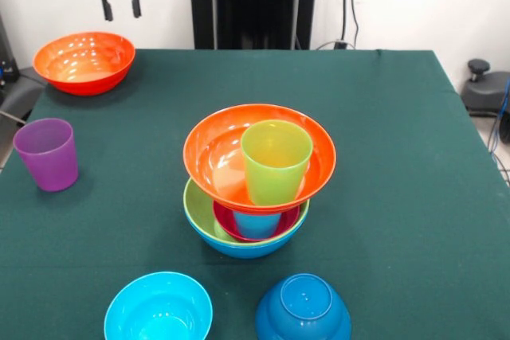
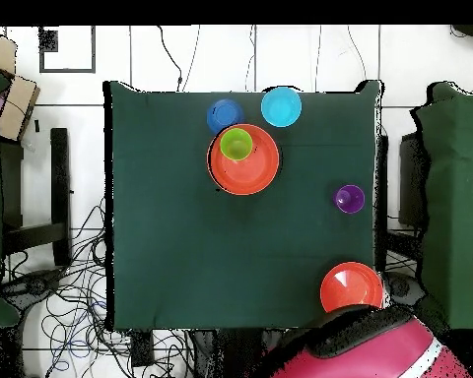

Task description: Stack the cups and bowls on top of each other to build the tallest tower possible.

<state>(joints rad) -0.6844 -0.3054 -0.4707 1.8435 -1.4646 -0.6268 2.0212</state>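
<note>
Gripper hung at the top left of the front view, above the table's far left corner, its two black fingers pointing down with a clear gap between them and nothing held. Directly below it, a little toward the camera, sat a large orange bowl upright on the green tablecloth. Farther below the gripper, nearer the camera and slightly left of it, stood the purple cup, upright and empty, well apart from the bowl.

To the gripper's right and much nearer the camera rose the tower in the middle of the table. Its base was a blue bowl with a lime green bowl nested inside; a magenta bowl lay in that, with a light blue cup showing within it. Over these a second orange bowl rested, tilted toward the camera, and a lime green cup stood upright in it.

At the near edge, farthest from the gripper, a cyan bowl sat upright, and right of it a dark blue bowl lay upside down, close to the tower's base without touching it.

In the overhead view the tower appeared as the orange bowl with the green cup off-centre in it.
</note>
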